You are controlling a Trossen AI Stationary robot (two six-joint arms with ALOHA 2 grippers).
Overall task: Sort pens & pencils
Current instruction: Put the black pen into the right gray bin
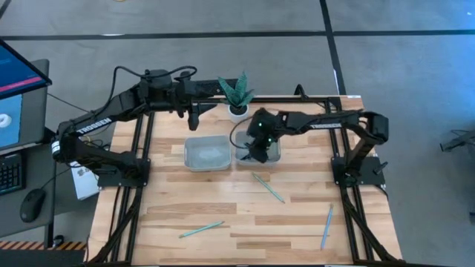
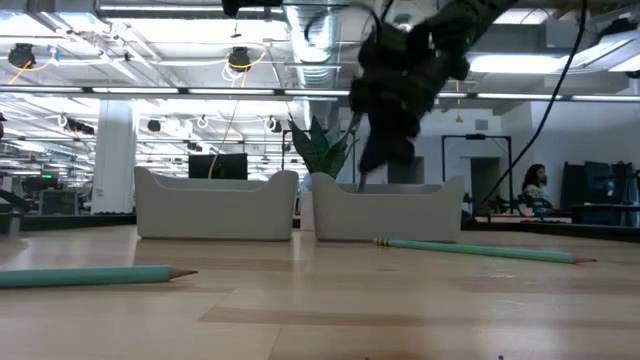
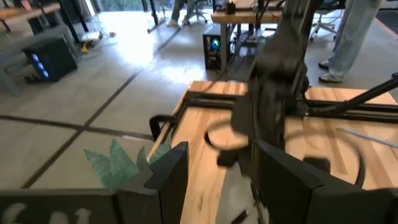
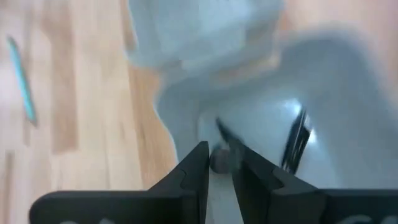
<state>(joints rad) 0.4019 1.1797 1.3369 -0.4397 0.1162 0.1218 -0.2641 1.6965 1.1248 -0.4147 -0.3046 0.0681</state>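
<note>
Nearest the front edge of the wooden bench (image 1: 223, 215) lie two of the pencils: one pale teal pencil (image 1: 201, 230) slanting toward the left side, and another teal pencil (image 1: 326, 226) almost upright along the right side, near the frame rail. Both are long, thin, light blue-green sticks; in the low view the left one shows a bare wood cone at its tip. A third pencil (image 1: 267, 188) lies diagonally in the middle of the bench, just in front of the trays, well apart from the other two.

Behind it stand two pale, translucent trays side by side. The left tray (image 1: 206, 153) looks to hold nothing I can make out. The right tray (image 1: 276, 153) holds the pens (image 4: 297, 140), seen in the right wrist view as thin dark sticks lying against the tray floor; how many there are I cannot tell.

The right gripper (image 1: 259, 150) hangs over the right tray, pointing down toward it. Its fingers (image 4: 194, 171) stand narrowly apart, with a small dark rounded thing between their tips; whether they grip it is not clear.

At the back edge stands a small potted plant (image 1: 237, 95) with spiky green leaves. The left gripper (image 1: 193, 117) hovers behind the left tray, beside the plant, its fingers spread fairly wide and holding nothing.
</note>
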